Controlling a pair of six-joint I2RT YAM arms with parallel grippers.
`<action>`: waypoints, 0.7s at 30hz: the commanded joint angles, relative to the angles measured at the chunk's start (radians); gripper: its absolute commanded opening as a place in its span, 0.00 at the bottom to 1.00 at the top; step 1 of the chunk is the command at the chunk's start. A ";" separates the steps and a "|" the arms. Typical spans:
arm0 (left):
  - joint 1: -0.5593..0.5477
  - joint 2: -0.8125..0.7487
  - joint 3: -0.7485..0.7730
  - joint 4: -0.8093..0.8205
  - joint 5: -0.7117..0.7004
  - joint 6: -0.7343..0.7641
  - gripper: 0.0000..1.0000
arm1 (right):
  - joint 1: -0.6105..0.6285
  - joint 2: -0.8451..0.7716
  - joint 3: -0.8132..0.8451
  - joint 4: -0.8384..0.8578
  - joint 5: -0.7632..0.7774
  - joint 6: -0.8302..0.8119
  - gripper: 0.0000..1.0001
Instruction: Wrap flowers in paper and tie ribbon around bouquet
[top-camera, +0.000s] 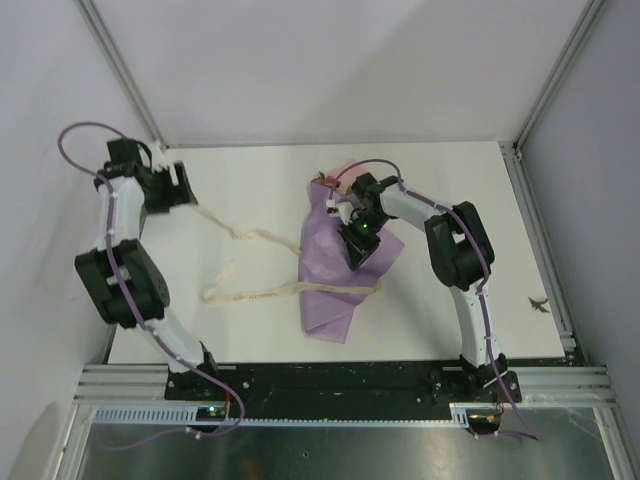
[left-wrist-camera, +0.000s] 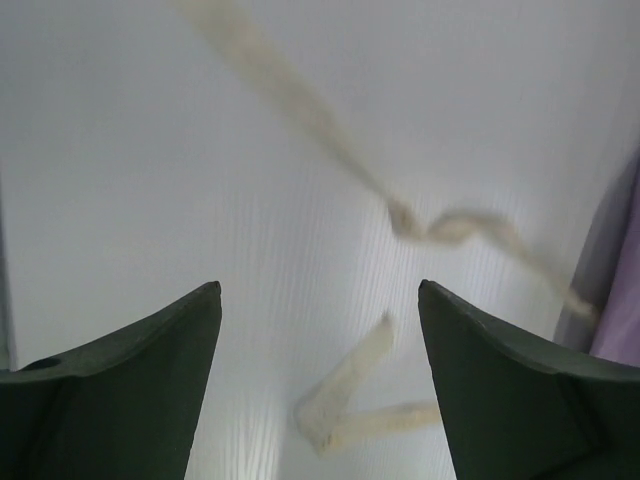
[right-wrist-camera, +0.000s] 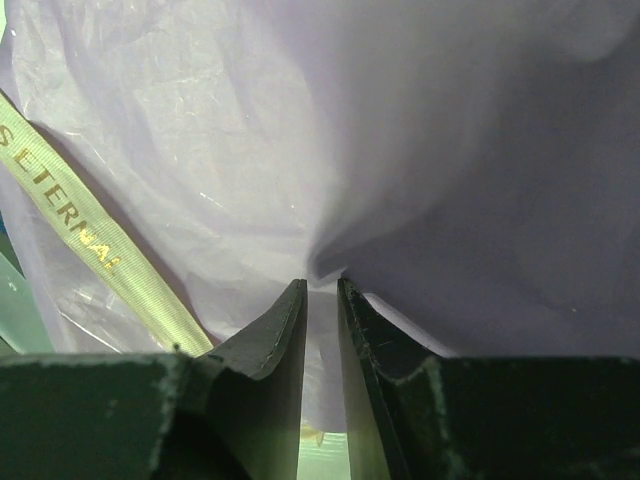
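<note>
The bouquet (top-camera: 333, 275) lies mid-table as a lilac paper (right-wrist-camera: 250, 130) wrap. A pink flap and a bit of the flowers (top-camera: 324, 180) show at its far end. My right gripper (top-camera: 361, 243) (right-wrist-camera: 320, 288) stands over it, shut on a pinched fold of the lilac paper. The cream ribbon (top-camera: 250, 294) crosses the wrap near its lower end, loops left and trails up towards my left gripper (top-camera: 186, 190). In the left wrist view the left gripper (left-wrist-camera: 320, 290) is open and holds nothing. The ribbon (left-wrist-camera: 345, 400) lies on the table below it. Gold lettering shows on the ribbon (right-wrist-camera: 90, 240) beside the right fingers.
White walls close in the table at the back and both sides. A metal rail (top-camera: 340, 380) runs along the near edge, by the arm bases. A small dark scrap (top-camera: 540, 303) lies at the table's right edge.
</note>
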 joint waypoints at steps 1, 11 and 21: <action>0.022 0.222 0.309 0.037 0.036 -0.193 0.84 | 0.008 0.008 0.017 -0.031 -0.012 -0.017 0.24; -0.003 0.530 0.584 0.053 -0.069 -0.465 0.77 | 0.006 0.023 0.023 -0.048 -0.006 -0.015 0.24; -0.037 0.595 0.478 0.099 -0.067 -0.616 0.71 | 0.004 0.054 0.047 -0.057 -0.009 -0.008 0.24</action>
